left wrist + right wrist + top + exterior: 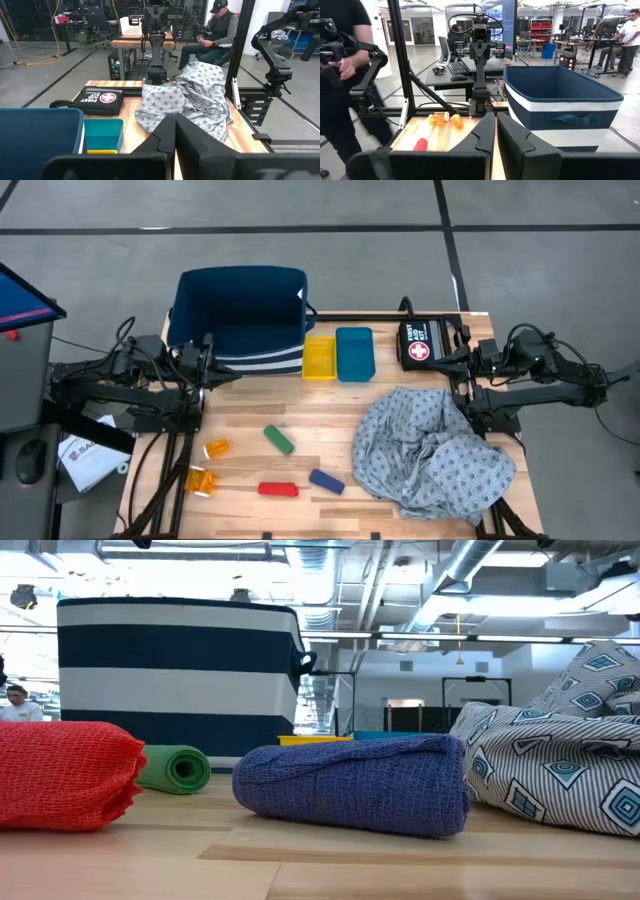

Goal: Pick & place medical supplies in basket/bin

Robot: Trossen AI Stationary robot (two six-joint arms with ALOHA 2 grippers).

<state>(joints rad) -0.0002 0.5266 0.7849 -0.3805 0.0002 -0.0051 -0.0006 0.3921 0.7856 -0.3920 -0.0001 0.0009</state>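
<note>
1. High view: left gripper, fingers pressed together and empty, parked at 9 o'clock beside the navy basket; right gripper, likewise closed, waits at 3 o'clock. Two orange bottles, green roll, red roll and blue roll lie apart around 7 o'clock; the gown cloth lies on the table at 5 o'clock.
2. Low view: rolls near the front edge, probably free to roll.
3. Wrist views: open boards between arms. Spread the fingers before descending; start with the small items.
</note>
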